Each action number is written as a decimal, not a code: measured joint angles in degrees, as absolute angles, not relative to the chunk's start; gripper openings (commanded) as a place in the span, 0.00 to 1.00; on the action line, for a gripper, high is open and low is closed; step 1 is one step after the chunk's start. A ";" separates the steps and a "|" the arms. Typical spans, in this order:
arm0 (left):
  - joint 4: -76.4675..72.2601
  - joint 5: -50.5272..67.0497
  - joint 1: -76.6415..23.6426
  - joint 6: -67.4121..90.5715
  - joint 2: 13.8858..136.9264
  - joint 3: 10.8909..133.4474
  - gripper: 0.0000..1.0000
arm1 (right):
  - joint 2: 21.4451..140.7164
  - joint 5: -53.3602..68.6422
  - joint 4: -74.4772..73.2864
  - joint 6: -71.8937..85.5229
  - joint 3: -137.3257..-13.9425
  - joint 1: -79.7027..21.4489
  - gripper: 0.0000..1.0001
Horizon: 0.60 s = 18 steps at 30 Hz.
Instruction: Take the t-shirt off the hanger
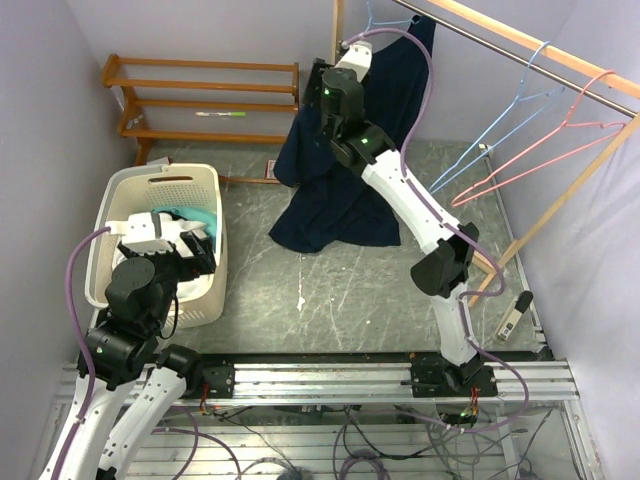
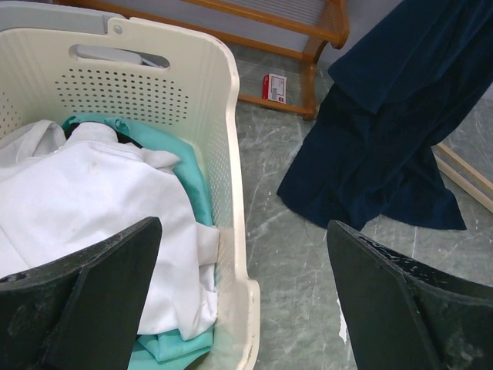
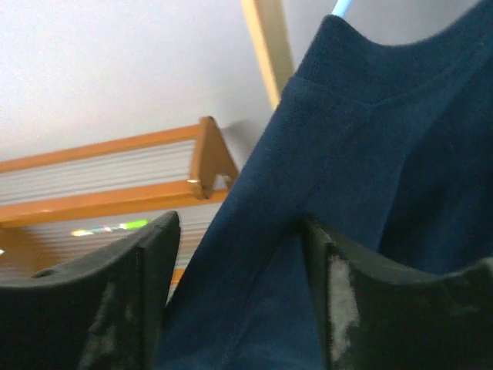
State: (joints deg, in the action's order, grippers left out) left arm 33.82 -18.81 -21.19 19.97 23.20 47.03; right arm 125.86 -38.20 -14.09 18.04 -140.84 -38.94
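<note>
A dark navy t-shirt (image 1: pixel 340 200) hangs from a light blue hanger (image 1: pixel 375 18) at the left end of the rail, and its hem trails on the floor. My right gripper (image 1: pixel 352 52) is raised against the shirt's left shoulder. In the right wrist view its jaws (image 3: pixel 239 231) stand apart, straddling a fold of the shirt (image 3: pixel 362 139) below the collar. The right finger (image 3: pixel 339 301) touches the cloth, and the hanger's blue hook (image 3: pixel 343 8) peeks out above the collar. My left gripper (image 2: pixel 243 231) hovers open over the laundry basket's rim (image 2: pixel 231 154), holding nothing.
The cream basket (image 1: pixel 160 175) holds white and teal clothes. A wooden shelf (image 1: pixel 200 95) stands by the back wall with a small red-and-white box (image 2: pixel 274 86) at its foot. Empty blue (image 1: pixel 510 110) and pink (image 1: pixel 560 140) hangers hang on the rail (image 1: pixel 500 40).
</note>
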 measured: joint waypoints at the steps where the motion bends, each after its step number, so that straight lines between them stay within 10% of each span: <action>1: 33.82 -18.79 -21.19 19.97 23.20 47.03 0.99 | 124.99 -38.46 -14.39 17.89 -139.46 -38.74 0.50; 9: 33.82 -18.68 -21.19 19.97 23.20 47.03 0.99 | 110.43 -39.92 -14.90 17.08 -120.97 -34.63 0.37; 18: 33.71 -17.23 -21.19 19.92 23.22 46.98 0.98 | 104.07 -39.66 -14.00 15.20 -117.54 -31.44 0.00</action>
State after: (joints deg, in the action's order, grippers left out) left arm 33.71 -17.23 -21.19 19.92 23.22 46.98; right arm 104.07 -39.66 -14.00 15.20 -117.54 -31.44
